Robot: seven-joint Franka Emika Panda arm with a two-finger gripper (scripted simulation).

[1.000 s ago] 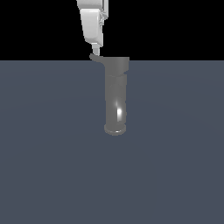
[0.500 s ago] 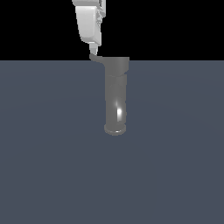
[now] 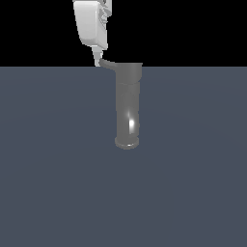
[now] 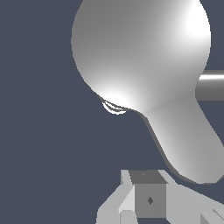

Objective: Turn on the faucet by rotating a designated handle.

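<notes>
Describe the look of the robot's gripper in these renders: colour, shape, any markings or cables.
In the exterior view the gripper is glossy white with a rounded, boxy body that narrows to a slim pale finger; darker grey ridged detail shows along one edge. In the wrist view its parts are blocky and angular, light grey, around a darker grey square face bearing a small diamond mark. No cables show.

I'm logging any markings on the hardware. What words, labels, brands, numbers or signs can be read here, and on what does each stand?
None: no readable text in either view.
The faucet is plain glossy grey metal, with only a light glint.
The handle is unmarked.
The gripper is plain white; the wrist view shows a small dark diamond mark on a grey block, a shape and no letter or number.
</notes>
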